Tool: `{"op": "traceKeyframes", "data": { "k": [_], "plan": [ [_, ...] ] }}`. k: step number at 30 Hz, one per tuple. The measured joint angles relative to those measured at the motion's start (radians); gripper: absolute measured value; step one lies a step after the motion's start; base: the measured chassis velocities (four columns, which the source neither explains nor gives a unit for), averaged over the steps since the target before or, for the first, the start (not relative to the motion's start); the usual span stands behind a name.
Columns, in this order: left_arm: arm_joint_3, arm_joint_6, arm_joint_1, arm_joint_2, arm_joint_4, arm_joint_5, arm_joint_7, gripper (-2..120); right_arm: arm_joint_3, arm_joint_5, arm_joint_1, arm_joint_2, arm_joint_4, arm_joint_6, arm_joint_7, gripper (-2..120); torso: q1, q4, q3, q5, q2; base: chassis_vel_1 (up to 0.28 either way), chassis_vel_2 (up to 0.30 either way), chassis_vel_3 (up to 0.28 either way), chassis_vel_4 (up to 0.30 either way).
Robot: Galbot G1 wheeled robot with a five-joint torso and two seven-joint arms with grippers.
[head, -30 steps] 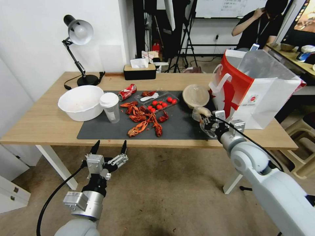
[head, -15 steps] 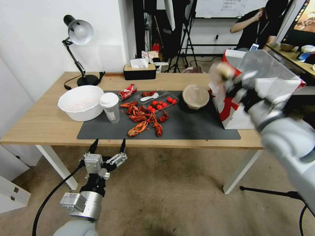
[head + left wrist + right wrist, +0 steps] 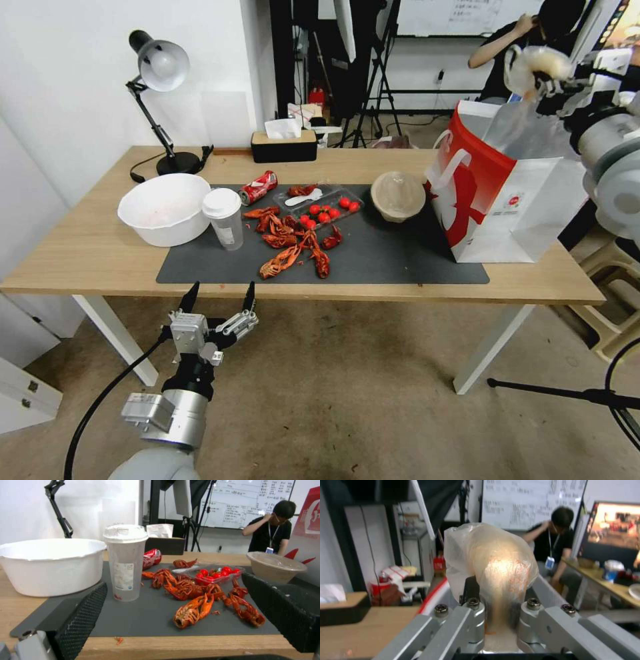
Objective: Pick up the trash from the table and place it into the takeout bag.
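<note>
**Clear plastic bag held above takeout bag**

Right gripper: fingers pinched on the clear plastic bag, raised over the open mouth of the takeout bag, which stands at the table's right end; its interior is hidden.
Left gripper: fingers spread, low before the near table edge.
On the mat: white-lidded cup, red can, lidded tan bowl, tomato tray, crayfish shells.
White bowl: contents unclear.
</note>
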Motion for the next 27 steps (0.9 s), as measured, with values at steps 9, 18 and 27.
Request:
{"op": "traceKeyframes", "data": {
  "k": [9,18,27],
  "plan": [
    [-0.002,0.0,-0.002,0.005,0.002,-0.002,0.001,100,0.001,0.032,0.007,0.012,-0.021,-0.037,0.014,28,0.0,0.0,0.0,0.0,0.0,0.0,0.0,0.0,0.0],
    [0.001,0.003,-0.006,0.008,0.002,-0.006,-0.001,100,-0.007,0.029,0.012,0.003,-0.018,-0.072,0.061,71,0.0,-0.0001,0.0,0.0,0.0,0.0,0.0,0.0,0.0],
    [0.0,0.002,-0.004,0.009,-0.005,-0.006,-0.001,100,-0.006,0.039,-0.007,0.002,0.006,-0.058,0.053,99,0.0,0.0,0.0,0.0,0.0,0.0,0.0,0.0,0.0]
  ]
}}
